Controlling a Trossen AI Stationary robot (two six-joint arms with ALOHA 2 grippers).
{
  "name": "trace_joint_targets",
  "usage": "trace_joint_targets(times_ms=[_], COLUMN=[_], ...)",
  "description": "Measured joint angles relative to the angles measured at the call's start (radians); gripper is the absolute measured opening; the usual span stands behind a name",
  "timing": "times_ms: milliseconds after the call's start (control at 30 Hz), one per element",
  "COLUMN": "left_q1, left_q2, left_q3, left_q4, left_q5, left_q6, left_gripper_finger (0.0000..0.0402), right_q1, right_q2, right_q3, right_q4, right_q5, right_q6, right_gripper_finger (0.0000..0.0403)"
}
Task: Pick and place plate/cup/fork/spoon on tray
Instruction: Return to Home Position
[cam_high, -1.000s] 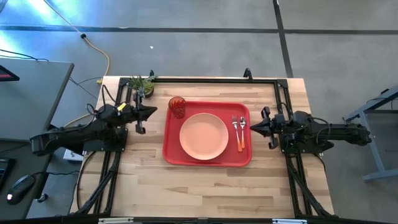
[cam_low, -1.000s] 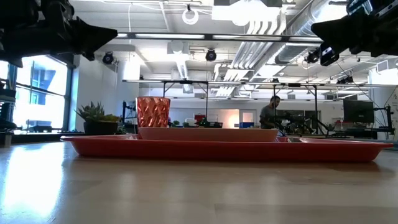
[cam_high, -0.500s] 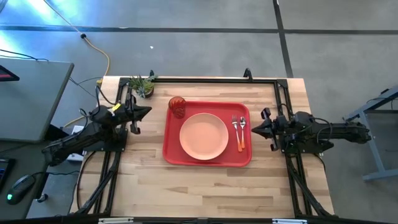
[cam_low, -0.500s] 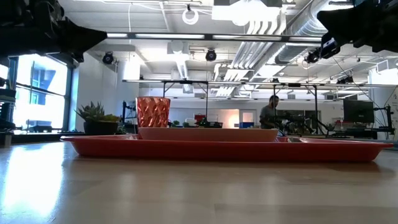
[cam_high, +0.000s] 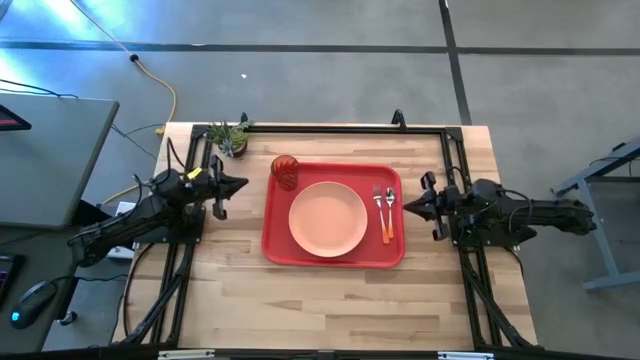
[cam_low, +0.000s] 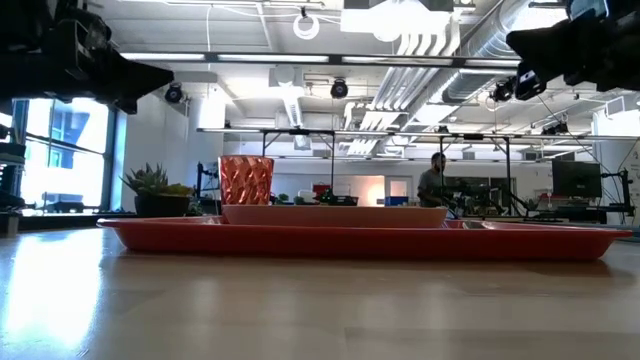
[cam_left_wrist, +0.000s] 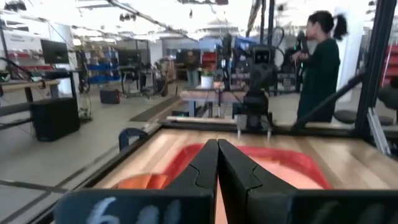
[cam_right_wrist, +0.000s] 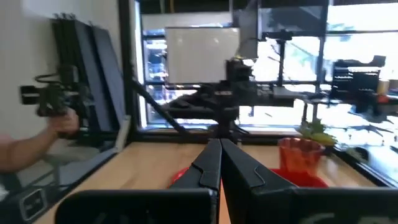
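Note:
The red tray (cam_high: 278, 248) lies mid-table. On it rest the peach-pink plate (cam_high: 327, 219), the orange-red cup (cam_high: 285, 171) upright at its far left corner, and the fork (cam_high: 378, 203) and spoon (cam_high: 389, 205) side by side at its right. In the low view the cup (cam_low: 245, 180) stands behind the plate (cam_low: 335, 213). My left gripper (cam_high: 243, 183) is shut and empty, raised left of the tray; it also shows in the left wrist view (cam_left_wrist: 217, 147). My right gripper (cam_high: 405, 205) is shut and empty, raised right of the tray; it also shows in the right wrist view (cam_right_wrist: 219, 145).
A small green potted plant (cam_high: 230, 136) stands at the table's far left corner. A black frame (cam_high: 330, 128) runs along the far and side edges. Bare wood lies between the tray and the near edge. A person (cam_left_wrist: 318, 62) stands beyond the table.
My left arm has turned slightly, its gripper staying in about the same place. The right arm and the things on the tray have stayed still.

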Motion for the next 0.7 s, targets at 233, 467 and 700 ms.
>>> trace_joint_targets(times_ms=[233,467,700], left_q1=[0.000,0.000,-0.001], left_q2=[0.000,0.000,-0.002], left_q3=[0.000,0.000,0.000], left_q4=[-0.004,-0.011,0.075], left_q5=[0.002,0.000,0.138], left_q6=[0.013,0.030,0.034], left_gripper_finger=[0.0000,0.0000,0.0000], right_q1=[-0.001,-0.001,-0.002], right_q2=[0.009,0.008,0.008], right_q3=[-0.039,-0.039,-0.039], right_q4=[-0.059,-0.076,-0.183], right_q5=[-0.024,0.091,0.226], right_q6=[-0.003,-0.001,-0.021], right_gripper_finger=[0.0000,0.0000,0.0000])
